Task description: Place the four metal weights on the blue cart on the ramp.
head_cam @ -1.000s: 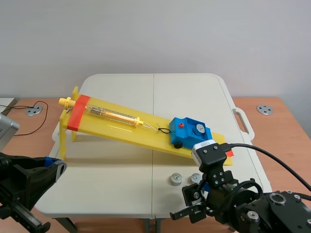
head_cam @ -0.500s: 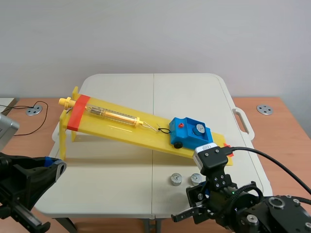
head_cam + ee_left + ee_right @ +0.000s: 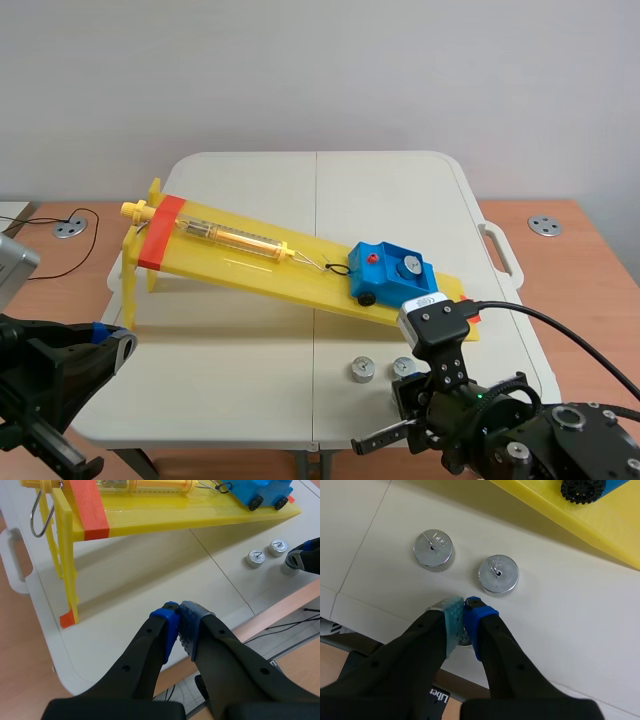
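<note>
One white folding table (image 3: 250,180) carried everything. On it stood one yellow ramp (image 3: 300,285), its high end toward the left arm's side and its low end toward the right arm's. One long spring scale (image 3: 235,238) lay along the ramp's upper part and was hooked by a wire to the cart below it.

There were two grippers. The left gripper (image 3: 179,611) hung near the table's front corner, well apart from the cart and every weight, its pads pressed together on nothing. The right gripper (image 3: 465,605) sat low over the table's front edge, below the ramp's low end, also with its pads drawn together at the tips.

One blue cart (image 3: 385,272) rested near the bottom of the ramp.

Four metal weights showed in all. The loaded weight (image 3: 409,266) sat on top of the cart. The near weight (image 3: 498,573) lay on the table just ahead of the right gripper's tips, and the far weight (image 3: 433,549) lay beside it, a little farther off. The hidden weight (image 3: 288,568) lay right under the right gripper's fingers, only a sliver showing; whether they touched it could not be told.
</note>
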`<act>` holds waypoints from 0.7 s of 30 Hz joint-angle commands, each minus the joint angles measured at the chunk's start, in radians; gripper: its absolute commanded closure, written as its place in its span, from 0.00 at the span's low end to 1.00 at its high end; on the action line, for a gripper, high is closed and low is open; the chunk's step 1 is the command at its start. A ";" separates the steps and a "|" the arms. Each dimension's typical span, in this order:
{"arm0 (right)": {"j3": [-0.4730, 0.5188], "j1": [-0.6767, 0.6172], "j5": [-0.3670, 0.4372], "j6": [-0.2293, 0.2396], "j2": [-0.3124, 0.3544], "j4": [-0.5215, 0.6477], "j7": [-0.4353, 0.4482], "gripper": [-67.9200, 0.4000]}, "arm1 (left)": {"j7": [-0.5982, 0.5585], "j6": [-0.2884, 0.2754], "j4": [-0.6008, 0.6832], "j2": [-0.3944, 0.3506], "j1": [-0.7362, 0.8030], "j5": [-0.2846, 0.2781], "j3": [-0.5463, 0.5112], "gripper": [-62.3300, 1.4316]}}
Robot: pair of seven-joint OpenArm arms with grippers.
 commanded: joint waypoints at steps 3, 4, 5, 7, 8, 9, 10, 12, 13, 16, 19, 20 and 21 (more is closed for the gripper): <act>-0.005 0.051 0.014 -0.047 0.016 0.035 0.079 0.98 | -0.081 -0.036 0.071 0.008 -0.031 -0.051 -0.015 0.93; -0.005 0.051 0.015 -0.047 0.019 0.035 0.082 0.98 | -0.081 -0.036 0.071 0.008 -0.031 -0.051 -0.015 0.93; -0.005 0.051 0.016 -0.047 0.021 0.036 0.086 0.98 | -0.081 -0.036 0.071 0.008 -0.031 -0.051 -0.015 0.93; -0.002 0.050 0.031 -0.047 0.031 0.047 0.085 0.98 | -0.081 -0.036 0.071 0.008 -0.031 -0.051 -0.015 0.93; 0.000 0.047 0.046 -0.046 0.039 0.057 0.084 0.98 | -0.081 -0.036 0.071 0.008 -0.031 -0.051 -0.015 0.93; 0.004 0.045 0.061 -0.044 0.045 0.074 0.078 0.98 | -0.081 -0.036 0.071 0.008 -0.031 -0.051 -0.015 0.93; 0.010 0.043 0.072 -0.038 0.054 0.095 0.067 0.98 | -0.081 -0.036 0.071 0.008 -0.031 -0.051 -0.015 0.93; 0.024 0.036 0.087 -0.031 0.068 0.142 0.043 0.98 | -0.081 -0.036 0.071 0.008 -0.031 -0.051 -0.015 0.93; 0.034 0.029 0.099 -0.031 0.075 0.169 0.037 0.98 | -0.081 -0.036 0.071 0.008 -0.031 -0.051 -0.015 0.93; 0.072 0.004 0.138 -0.008 0.093 0.254 0.010 0.98 | -0.081 -0.036 0.071 0.008 -0.031 -0.051 -0.015 0.93; 0.119 -0.026 0.193 0.031 0.100 0.331 -0.021 0.98 | -0.081 -0.036 0.071 0.008 -0.031 -0.051 -0.015 0.93; 0.135 -0.035 0.219 0.047 0.103 0.356 -0.033 0.98 | -0.081 -0.036 0.071 0.008 -0.031 -0.051 -0.015 0.93; 0.154 -0.045 0.249 0.060 0.103 0.382 -0.045 0.98 | -0.081 -0.036 0.071 0.008 -0.031 -0.051 -0.015 0.93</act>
